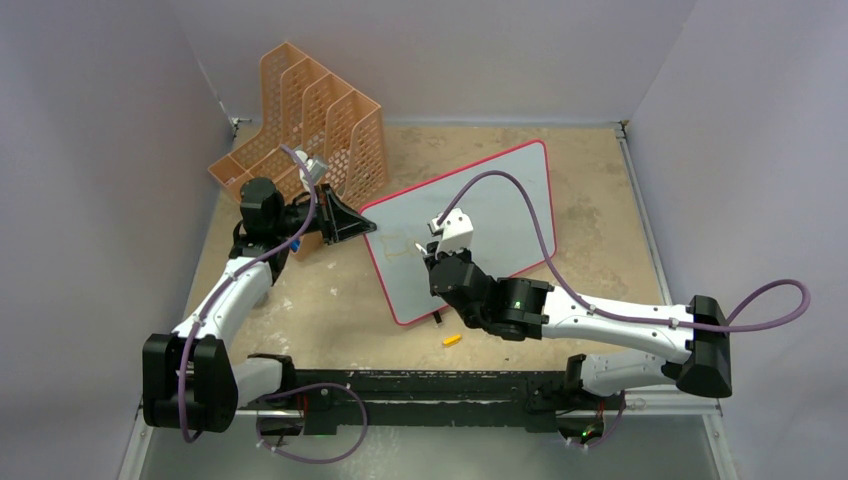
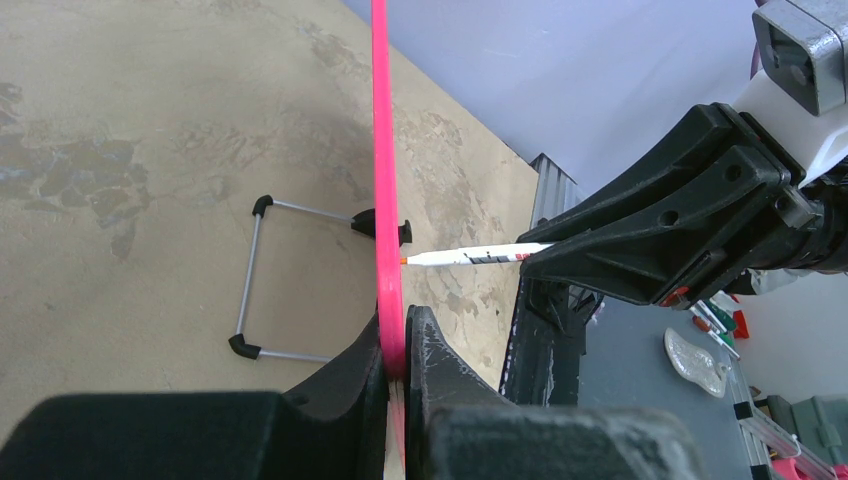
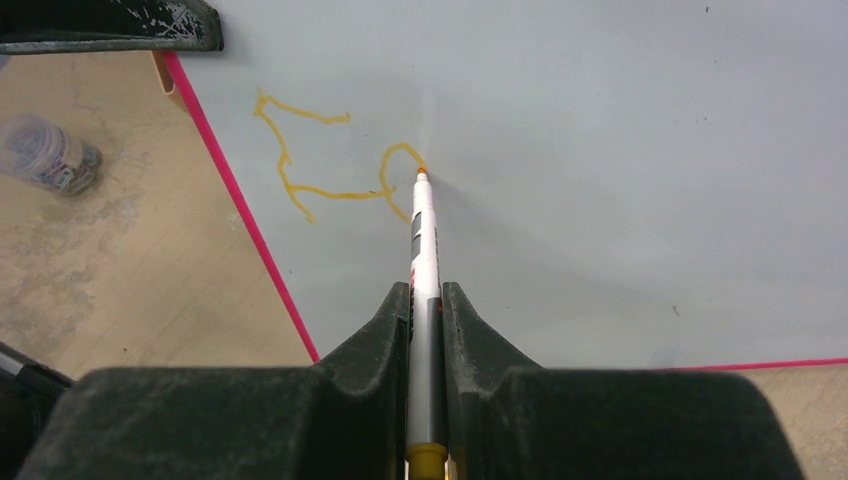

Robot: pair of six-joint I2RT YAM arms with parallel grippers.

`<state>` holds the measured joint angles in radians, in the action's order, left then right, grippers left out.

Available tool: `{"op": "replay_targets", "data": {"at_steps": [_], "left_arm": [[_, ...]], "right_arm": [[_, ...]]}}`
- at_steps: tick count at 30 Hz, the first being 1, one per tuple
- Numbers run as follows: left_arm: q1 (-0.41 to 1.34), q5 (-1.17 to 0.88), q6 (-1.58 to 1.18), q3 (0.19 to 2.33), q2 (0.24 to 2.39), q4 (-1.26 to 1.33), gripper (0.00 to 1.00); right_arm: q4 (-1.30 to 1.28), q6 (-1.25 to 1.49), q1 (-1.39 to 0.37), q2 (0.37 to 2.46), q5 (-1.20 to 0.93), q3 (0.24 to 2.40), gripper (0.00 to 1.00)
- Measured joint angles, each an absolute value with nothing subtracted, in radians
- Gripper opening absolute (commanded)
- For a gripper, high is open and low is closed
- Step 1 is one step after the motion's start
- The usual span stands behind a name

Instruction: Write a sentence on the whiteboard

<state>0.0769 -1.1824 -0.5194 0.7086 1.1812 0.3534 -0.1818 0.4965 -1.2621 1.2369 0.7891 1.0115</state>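
Jaws clamped on both arms, seen from above: the left gripper (image 1: 348, 222) pinches the left edge of the whiteboard (image 1: 500, 195), propped mid-table near an orange file rack (image 1: 310, 120), and the right gripper (image 1: 433, 252) sits at the faint yellow letters (image 1: 398, 248) on its face. Left wrist camera: the pink frame squeezed between its fingers, a marker (image 2: 470, 256) tip touching the board. Right wrist camera: that marker gripped tight, nib on the second scrawled letter
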Motion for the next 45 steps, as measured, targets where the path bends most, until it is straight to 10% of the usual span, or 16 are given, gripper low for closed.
{"op": "replay_targets", "data": {"at_steps": [45], "left_arm": [[0.077, -1.186, -0.519, 0.709, 1.181, 0.353, 0.00]], "right_arm": [[-0.311, 0.543, -1.262, 1.237, 0.763, 1.011, 0.00]]}}
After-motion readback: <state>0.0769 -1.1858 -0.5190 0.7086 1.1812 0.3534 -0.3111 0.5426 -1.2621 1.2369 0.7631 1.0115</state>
